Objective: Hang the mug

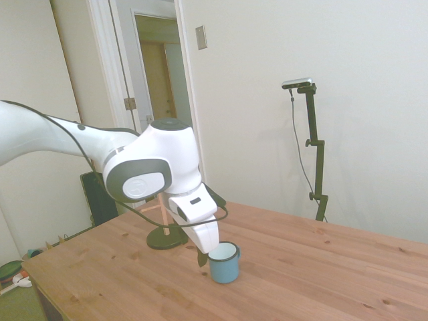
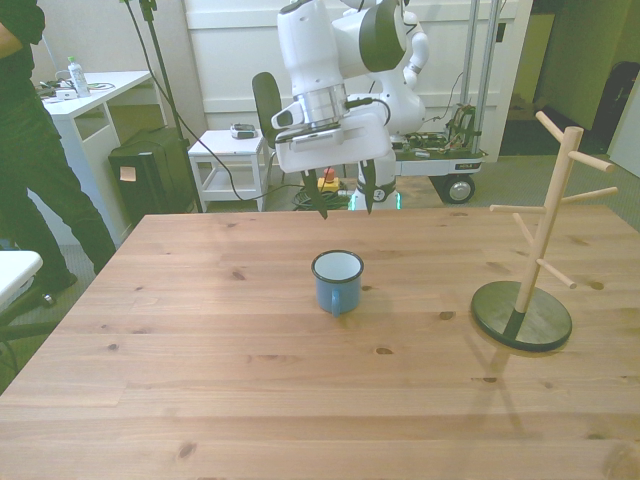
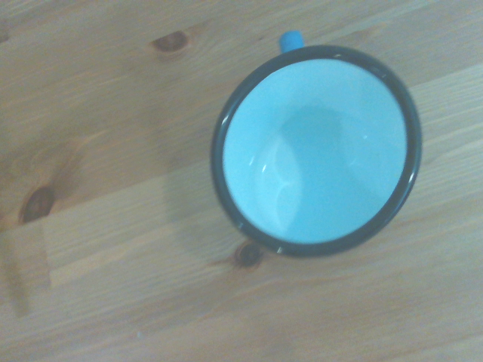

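Barely begun: the mug (image 1: 223, 263) stands upright on the tabletop (image 1: 301, 267), ungrasped.
Side view: the hand (image 1: 202, 257) seems just beside it. Front view: the hand (image 2: 342, 205) hangs above with fingers spread, empty; the wooden rack (image 2: 540, 250) waits well apart. Wrist view: mug (image 3: 317, 147) empty.

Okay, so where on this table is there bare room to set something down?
Most of the wood is bare: the whole near strip, and the front view's left side beside the mug. Between the mug and the peg stand is a free gap. The one crowded spot is the mug, with the open pincer above it.
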